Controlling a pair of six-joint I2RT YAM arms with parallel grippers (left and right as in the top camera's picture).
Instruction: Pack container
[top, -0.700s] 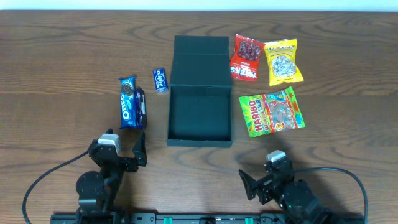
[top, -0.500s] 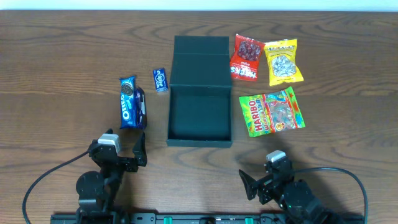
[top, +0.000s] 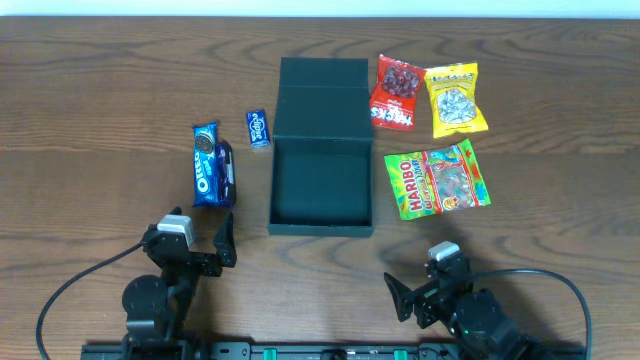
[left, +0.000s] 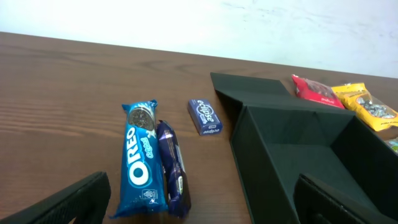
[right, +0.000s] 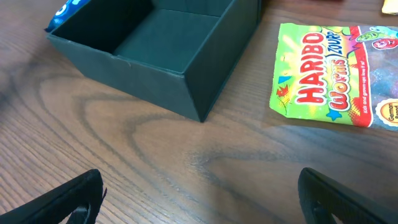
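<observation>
The dark green container (top: 275, 185) stands open and empty at the table's middle, its flap lid (top: 322, 97) folded back; it shows in the left wrist view (left: 273, 174) and the right wrist view (right: 180, 78). An Oreo packet (top: 206, 165) (left: 142, 160) and a dark purple packet (top: 226, 172) (left: 173, 168) lie left of it. A small blue packet (top: 259, 128) (left: 205, 117) lies near the lid. A Haribo bag (top: 437, 179) (right: 339, 74), a red bag (top: 397, 92) and a yellow bag (top: 456, 99) lie right. My left gripper (top: 210, 245) (left: 205, 208) and right gripper (top: 402, 297) (right: 199, 205) are open and empty near the front edge.
Both arm bases and their black cables (top: 75, 285) sit along the table's front edge. Bare wooden tabletop (top: 120, 90) lies around the packets.
</observation>
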